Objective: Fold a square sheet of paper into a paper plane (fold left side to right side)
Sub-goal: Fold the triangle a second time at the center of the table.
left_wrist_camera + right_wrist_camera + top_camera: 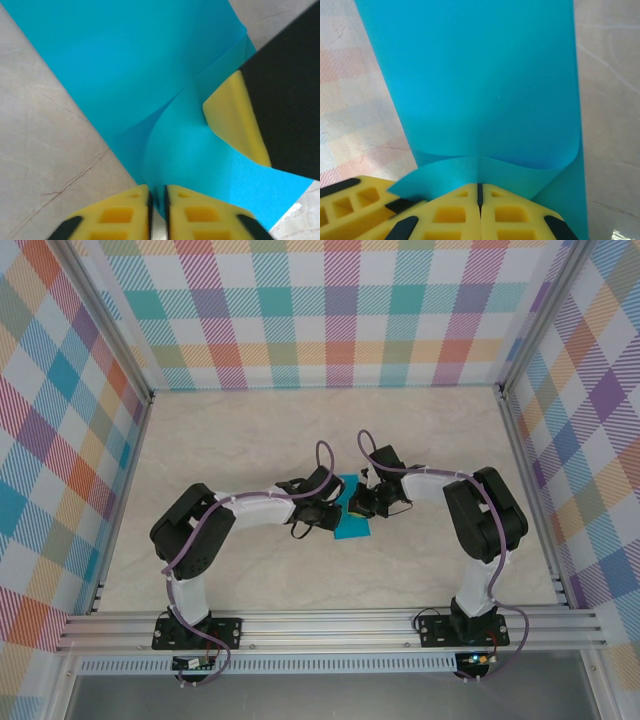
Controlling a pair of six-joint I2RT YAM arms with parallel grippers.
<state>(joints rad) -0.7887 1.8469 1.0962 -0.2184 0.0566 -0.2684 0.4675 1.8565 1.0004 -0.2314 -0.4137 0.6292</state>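
The teal-blue square sheet of paper (351, 528) lies mid-table between my two grippers. In the left wrist view the paper (135, 60) rises in a curved fold toward my left gripper (157, 194). Those jaws stand a narrow gap apart with the fold's edge in the gap. My right gripper (480, 186) is shut on the paper's (480, 75) near edge, which curls up off the table into its tips. Seen from above, the left gripper (328, 514) and right gripper (361, 502) nearly touch over the sheet. One of the right gripper's fingers (232, 120) is close by in the left wrist view.
The beige marbled table (250, 440) is boxed in by chequered walls (330, 310) and aluminium rails (330, 625) along the near edge. There is free tabletop all round the paper.
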